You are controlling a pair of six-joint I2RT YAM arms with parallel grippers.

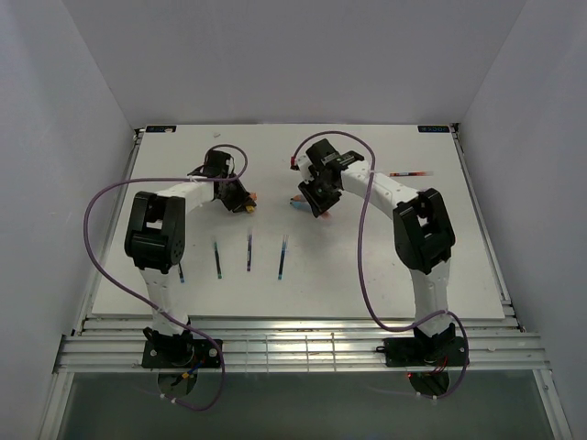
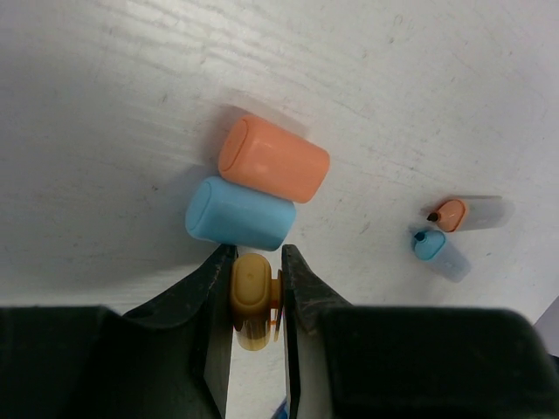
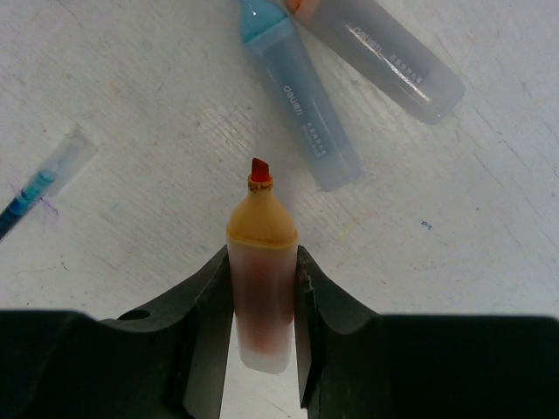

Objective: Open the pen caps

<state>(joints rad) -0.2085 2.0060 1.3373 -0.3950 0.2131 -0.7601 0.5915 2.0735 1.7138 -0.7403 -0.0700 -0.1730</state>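
The counter (image 2: 105, 78) is seen to be white, with faint grey grain. A pastel orange cap (image 2: 273, 159) and a pale blue cap (image 2: 238, 214) are shown on it, and a mustard-yellow cap (image 2: 251, 292) is seen in the black left hand (image 2: 256, 253). The gripped highlighter (image 3: 262, 288) in the black right hand (image 3: 262, 253) is marked by a mustard collar, a red tip and a frosted barrel tinted reddish-brown. Frosted grey barrels are shown on the blue-collared highlighter (image 3: 301, 100) and the orange-collared highlighter (image 3: 384, 52). Teal ink is seen inside a clear thin pen (image 3: 39, 188). The left arm (image 1: 160, 229) and right arm (image 1: 417, 229) are finished in white and black, with purple cables (image 1: 101, 211).
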